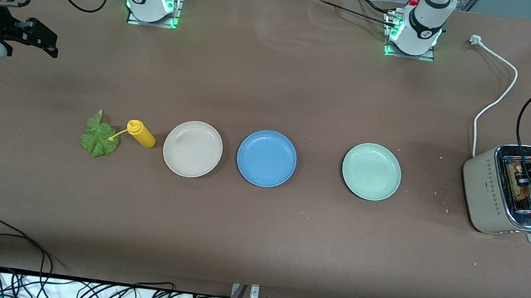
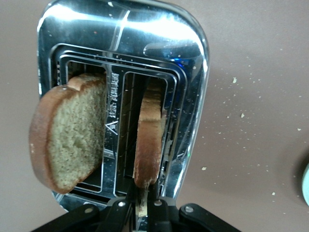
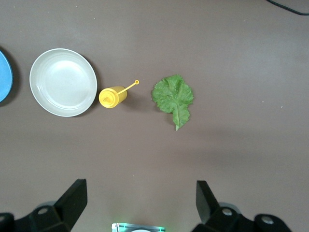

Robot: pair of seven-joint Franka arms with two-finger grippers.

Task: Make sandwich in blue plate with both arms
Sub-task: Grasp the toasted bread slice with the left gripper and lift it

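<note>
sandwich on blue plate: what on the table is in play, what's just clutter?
In play: blue plate; two bread slices in the toaster; lettuce leaf; left gripper shut on the second slice; right gripper open, waiting.

Clutter: beige plate; mint plate; yellow bottle.

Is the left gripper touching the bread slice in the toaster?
Touching: the left wrist view shows the left gripper shut on the upright bread slice's edge.

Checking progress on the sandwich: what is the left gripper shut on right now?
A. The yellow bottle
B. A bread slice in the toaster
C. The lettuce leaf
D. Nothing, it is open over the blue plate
B: in the left wrist view the left gripper pinches the edge of a bread slice standing in the toaster.
</note>
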